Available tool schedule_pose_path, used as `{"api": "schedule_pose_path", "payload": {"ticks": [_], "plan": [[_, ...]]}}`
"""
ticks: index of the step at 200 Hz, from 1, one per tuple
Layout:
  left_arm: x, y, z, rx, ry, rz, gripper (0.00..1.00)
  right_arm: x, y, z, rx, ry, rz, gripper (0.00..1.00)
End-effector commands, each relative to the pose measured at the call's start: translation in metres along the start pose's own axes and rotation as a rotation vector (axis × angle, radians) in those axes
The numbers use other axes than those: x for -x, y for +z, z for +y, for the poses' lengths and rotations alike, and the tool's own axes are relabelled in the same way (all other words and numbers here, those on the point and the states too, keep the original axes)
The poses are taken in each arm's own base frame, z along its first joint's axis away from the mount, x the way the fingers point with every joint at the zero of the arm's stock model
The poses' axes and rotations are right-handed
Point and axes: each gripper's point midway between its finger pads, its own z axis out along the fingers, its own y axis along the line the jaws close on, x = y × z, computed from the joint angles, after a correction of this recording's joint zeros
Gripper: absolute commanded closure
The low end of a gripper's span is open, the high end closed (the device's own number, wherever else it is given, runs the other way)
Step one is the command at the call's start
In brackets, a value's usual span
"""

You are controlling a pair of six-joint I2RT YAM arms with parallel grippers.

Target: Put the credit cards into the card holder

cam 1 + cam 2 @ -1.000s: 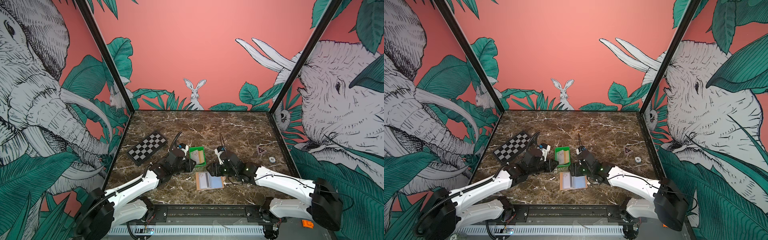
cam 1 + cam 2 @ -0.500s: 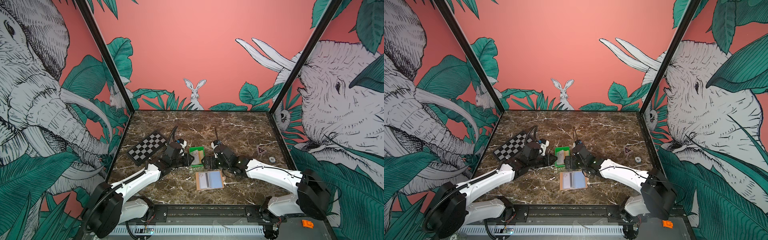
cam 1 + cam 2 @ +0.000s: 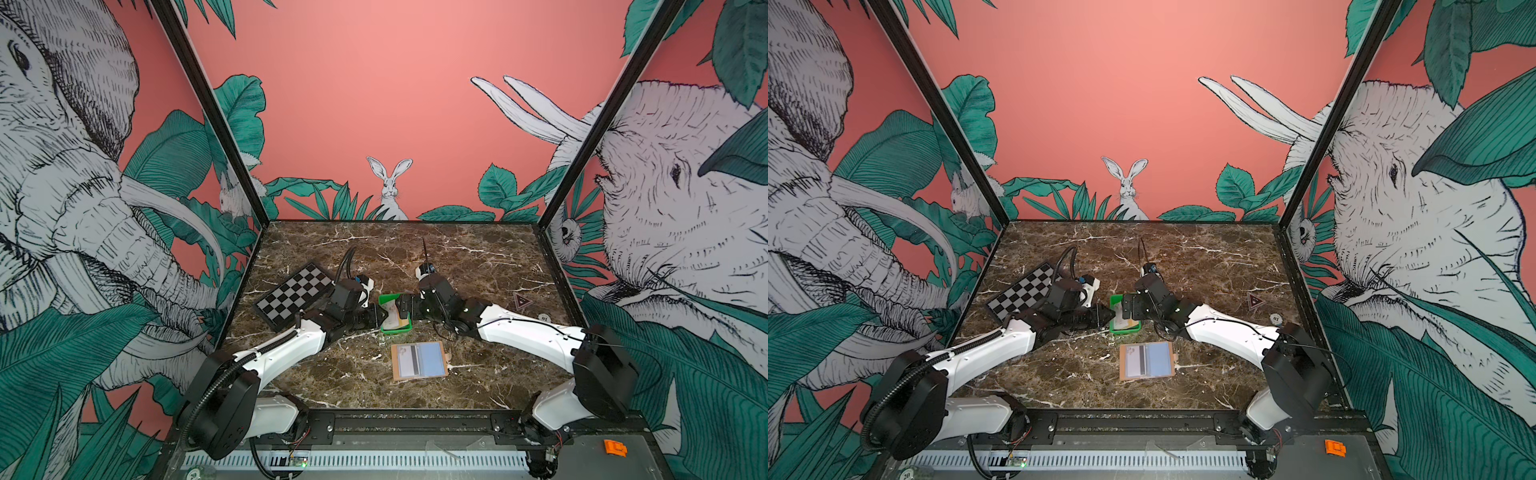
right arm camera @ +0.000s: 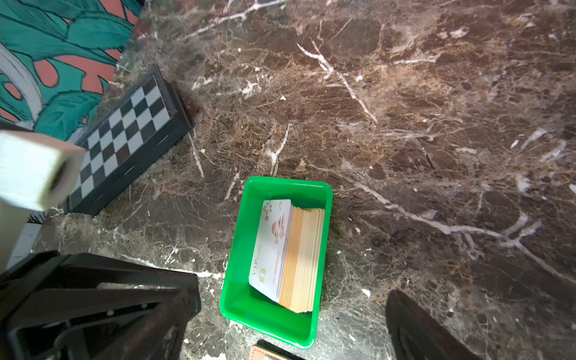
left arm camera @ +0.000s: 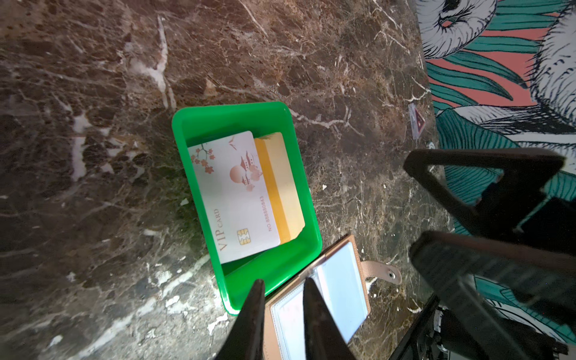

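The credit cards (image 5: pixel 237 193) lie as a slanted stack in a small green tray (image 5: pixel 230 109), a white VIP card on top of yellowish ones; both top views show the stack (image 3: pixel 392 316) (image 3: pixel 1123 318). The tan card holder (image 3: pixel 419 359) (image 3: pixel 1146 359) lies open in front of the tray, blue sleeves up, snap tab to the right. My left gripper (image 5: pixel 284 280) hovers at the tray's near left corner, jaws a narrow gap apart, nothing between them. My right gripper (image 4: pixel 293 296) stands wide open over the tray's right side, toward the far end, holding nothing.
A black-and-white checkered board (image 3: pixel 297 295) (image 4: pixel 131 137) lies at the left behind my left arm. A small triangle sticker (image 3: pixel 523 300) and a round token (image 3: pixel 543 318) lie near the right wall. The two grippers face each other closely across the tray (image 3: pixel 397 330).
My right gripper has moved from beside the card holder up to the green tray and opened its jaws wide. My left gripper has pushed forward to the tray's left side.
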Motion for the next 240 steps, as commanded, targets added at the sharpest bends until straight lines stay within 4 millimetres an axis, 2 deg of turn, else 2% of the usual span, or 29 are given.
{"api": "schedule_pose_path", "payload": {"ticks": [1,18,24,51,115,162,240], "plan": [[0.013,-0.003,-0.008,-0.019,0.039,-0.018,0.76,0.003,0.01,-0.001,0.014,0.009,0.016,0.04],[0.014,-0.001,-0.007,-0.013,0.041,-0.014,0.76,0.005,0.014,-0.001,0.038,0.033,0.033,0.04],[0.015,0.0,-0.006,-0.01,0.039,-0.012,0.76,-0.001,0.023,-0.005,0.031,0.039,0.058,0.04],[0.017,0.005,-0.004,-0.001,0.041,-0.004,0.76,-0.003,0.036,-0.01,0.033,0.052,0.083,0.04],[0.023,0.015,-0.004,0.007,0.043,0.013,0.8,-0.005,0.054,-0.014,0.025,0.06,0.121,0.04],[0.021,0.023,0.002,0.025,0.025,0.034,0.85,-0.016,0.067,-0.015,0.022,0.06,0.163,0.04],[0.016,0.034,0.014,0.065,0.014,0.064,0.84,-0.04,0.084,-0.019,0.019,0.081,0.245,0.07]]}}
